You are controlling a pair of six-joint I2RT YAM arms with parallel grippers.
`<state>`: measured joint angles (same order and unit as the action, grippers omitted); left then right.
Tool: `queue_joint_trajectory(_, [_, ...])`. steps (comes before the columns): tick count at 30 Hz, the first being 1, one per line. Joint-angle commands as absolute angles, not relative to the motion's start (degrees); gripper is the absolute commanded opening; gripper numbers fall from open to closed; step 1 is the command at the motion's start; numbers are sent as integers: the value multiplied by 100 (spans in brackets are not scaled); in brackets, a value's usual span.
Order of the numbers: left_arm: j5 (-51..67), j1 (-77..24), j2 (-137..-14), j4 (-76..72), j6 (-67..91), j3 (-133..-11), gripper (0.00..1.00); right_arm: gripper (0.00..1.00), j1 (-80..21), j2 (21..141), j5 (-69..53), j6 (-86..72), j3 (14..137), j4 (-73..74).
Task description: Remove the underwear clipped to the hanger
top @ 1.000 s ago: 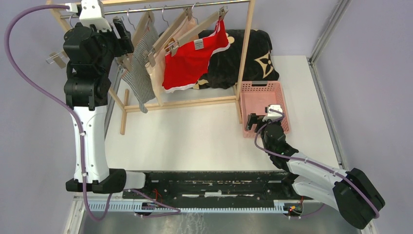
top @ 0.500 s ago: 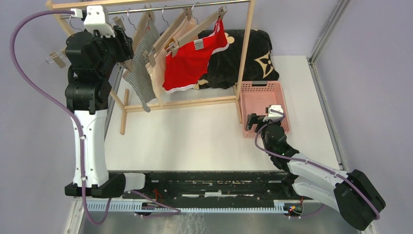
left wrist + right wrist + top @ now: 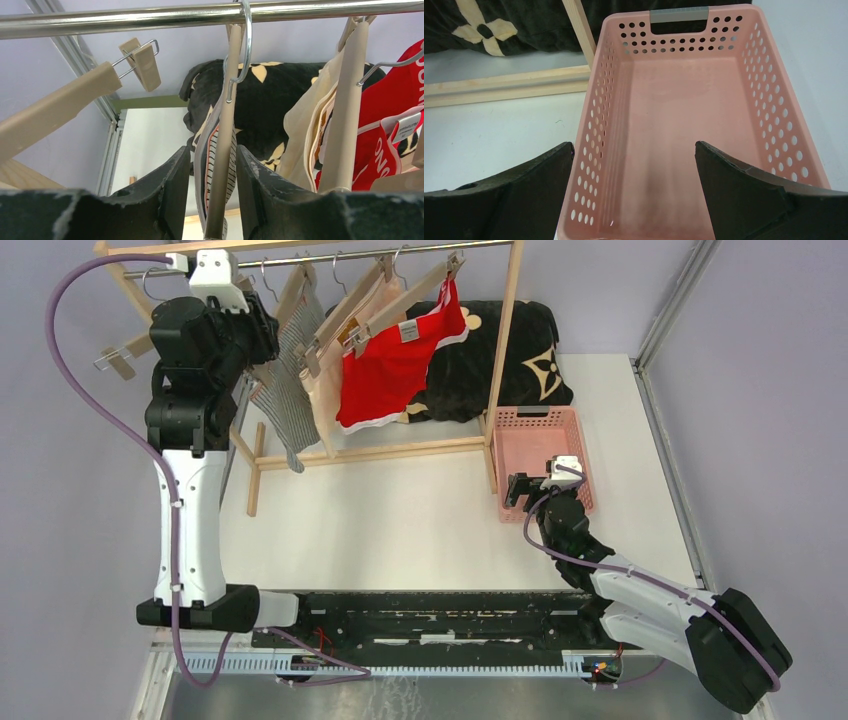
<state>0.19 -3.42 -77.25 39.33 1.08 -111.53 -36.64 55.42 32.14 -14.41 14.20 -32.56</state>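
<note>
right claw [image 3: 634, 150] hangs with its jaws spread wide over the pink basket [image 3: 599, 125], whose floor shows bare. farther back, left claw [image 3: 211, 150] has narrow jaws flanking the striped underwear [image 3: 285, 405] and its hanger [image 3: 225, 125]; whether they pinch it i cannot tell. beside it hang the beige underwear [image 3: 325, 405] and red underwear [image 3: 390, 370], both clipped, with the black cushion [image 3: 520, 350] behind.

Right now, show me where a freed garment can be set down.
Free: inside the pink basket; the table between the wooden base rail and the arm bases. Crowded: below the metal rail, where the underwear hangs packed and the left end effector straddles a hanger.
</note>
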Motion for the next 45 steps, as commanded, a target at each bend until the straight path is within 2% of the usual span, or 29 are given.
queue_joint_trajectory(1, [127,-356,-7773,3844,92,-11191,43,100,-3676,5442,3272,-1389,1359,-3587])
queue_joint_trajectory(6, [46,-364,-7849,3920,81,-11164,32,100,-3681,5343,3317,-1388,1295,-3646])
queue_joint_trajectory(14, [-54,-374,-7862,3947,111,-10937,30,100,-3683,5213,3338,-1372,1215,-3707])
queue_joint_trajectory(16, [-119,-377,-7857,3942,115,-10891,23,100,-3679,5219,3329,-1371,1221,-3715])
queue_joint_trajectory(19, [-181,-374,-7857,3891,119,-10848,4,100,-3683,5250,3327,-1371,1222,-3725])
queue_joint_trajectory(38, [-133,-376,-7457,2642,181,-10036,3,100,-3676,5452,3259,-1354,1238,-3801])
queue_joint_trajectory(45, [-192,-377,-7177,1391,265,-9558,3,100,-3682,5614,3252,-1328,1246,-3882])
